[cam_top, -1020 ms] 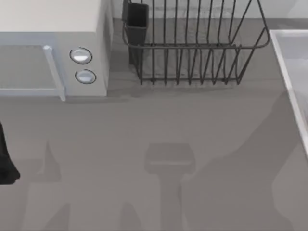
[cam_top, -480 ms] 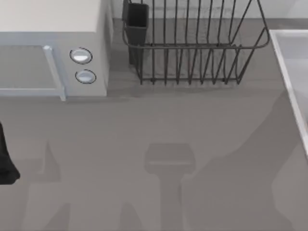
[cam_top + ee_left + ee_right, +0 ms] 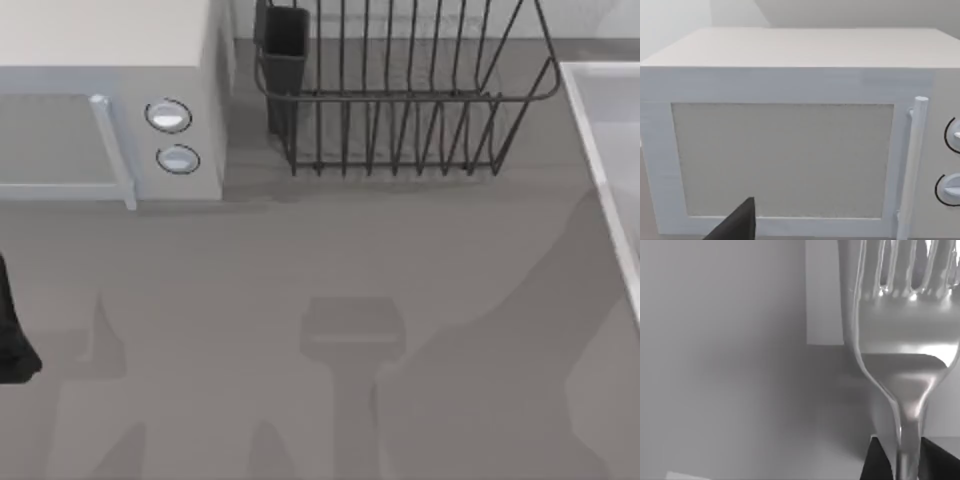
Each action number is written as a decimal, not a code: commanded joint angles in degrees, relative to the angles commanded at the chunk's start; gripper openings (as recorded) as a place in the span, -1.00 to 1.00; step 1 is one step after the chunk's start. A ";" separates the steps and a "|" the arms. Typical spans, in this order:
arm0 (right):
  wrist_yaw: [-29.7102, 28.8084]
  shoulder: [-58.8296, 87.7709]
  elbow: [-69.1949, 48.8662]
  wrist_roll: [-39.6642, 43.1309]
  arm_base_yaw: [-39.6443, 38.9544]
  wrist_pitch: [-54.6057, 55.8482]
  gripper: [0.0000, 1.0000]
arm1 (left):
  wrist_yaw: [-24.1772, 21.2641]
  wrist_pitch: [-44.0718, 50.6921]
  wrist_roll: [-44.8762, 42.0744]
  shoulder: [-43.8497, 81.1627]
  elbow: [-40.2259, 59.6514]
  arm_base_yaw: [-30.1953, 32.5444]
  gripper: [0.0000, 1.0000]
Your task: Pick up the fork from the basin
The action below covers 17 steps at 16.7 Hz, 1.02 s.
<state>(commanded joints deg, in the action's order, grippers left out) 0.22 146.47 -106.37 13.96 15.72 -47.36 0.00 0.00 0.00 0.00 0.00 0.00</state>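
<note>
Your right tool (image 3: 907,460) is clamped on the fork (image 3: 905,345): in the right wrist view the handle runs down between the 2 dark fingers (image 3: 877,460), and the tines and neck stand up close before the camera. That makes the grasp look done. You can judge the fork to be off the floor of the basin (image 3: 600,110), since pale wall and grey surface lie well behind it rather than against it, though how high it hangs cannot be told. What is left, if anything, is to carry it clear of the rim.

In the top view the basin's raised rim runs down the table's (image 3: 330,260) right side, beside the rack (image 3: 400,100).

Your left arm (image 3: 12,335) is parked at the table's left edge, facing the microwave (image 3: 790,130); one dark finger (image 3: 740,225) shows, and you cannot tell whether that tool is released or clenched.

No brand, label or writing can be read on anything; the microwave's 2 knobs (image 3: 168,116) are blank.
</note>
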 joint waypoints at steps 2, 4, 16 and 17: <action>0.01 -0.36 -0.85 0.01 0.01 -0.88 -1.00 | 0.00 0.00 0.00 0.00 0.00 0.00 1.00; 0.02 -1.41 -3.41 0.06 0.05 -4.15 -1.00 | 0.00 0.00 0.00 0.00 0.00 0.00 1.00; 0.12 -9.27 -18.00 0.19 0.10 -27.28 -1.00 | 0.00 0.00 0.00 0.00 0.00 0.00 1.00; 0.15 -9.14 -17.92 0.11 0.03 -27.13 -1.00 | 0.00 0.00 0.00 0.00 0.00 0.00 1.00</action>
<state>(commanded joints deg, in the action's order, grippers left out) 0.37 137.33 -124.29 14.07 15.76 -74.49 0.00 0.00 0.00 0.00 0.00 0.00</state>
